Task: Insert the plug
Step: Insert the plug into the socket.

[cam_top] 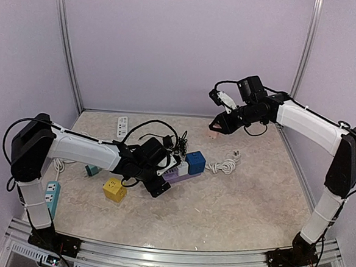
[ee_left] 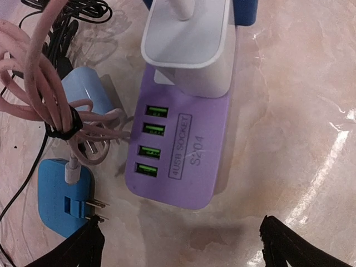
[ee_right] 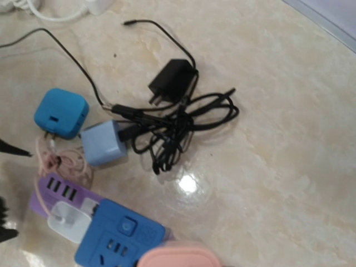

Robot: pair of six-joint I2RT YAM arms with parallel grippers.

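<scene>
White plug (ee_left: 189, 44) sits seated in the middle of the purple USB socket strip (ee_left: 183, 161) on the table (ee_left: 289, 111), beside a blue socket cube (cam_top: 195, 162). Left claw (ee_left: 183, 250) stands wide just off the strip, gripping nothing. Right claw (cam_top: 216, 126), raised well apart, pinches a pink adapter (ee_right: 178, 256).

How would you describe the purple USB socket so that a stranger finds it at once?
Look near the middle of the table, directly under the left pincer. The purple USB socket lies flat there, with a white charger sitting on its middle. Only it is purple, with four green ports in a row; the chargers beside it are blue.
</scene>
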